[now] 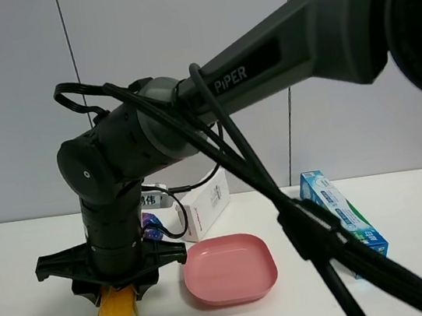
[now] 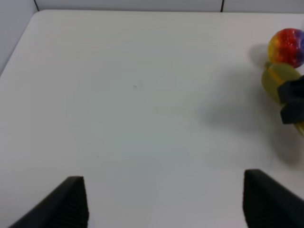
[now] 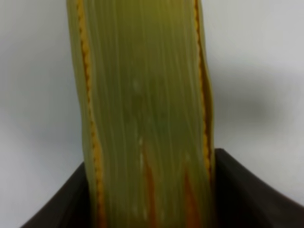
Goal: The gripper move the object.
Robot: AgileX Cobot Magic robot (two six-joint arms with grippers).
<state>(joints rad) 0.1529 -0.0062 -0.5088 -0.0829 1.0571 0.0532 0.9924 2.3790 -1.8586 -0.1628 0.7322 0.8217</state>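
Observation:
The toy ear of corn, yellow with green-yellow husk, is held roughly level in my right gripper, which reaches across to the left side of the white table. It is at or just above the tabletop. In the right wrist view the husk fills the frame and the black fingers press on both sides of it. The left wrist view shows the corn with a black finger on it at the frame's edge. My left gripper is open and empty over bare table.
A pink plate lies just right of the corn. A white box stands behind it. A long blue-green box lies at the right. A multicoloured ball sits close to the corn. The right arm's cables cross the foreground.

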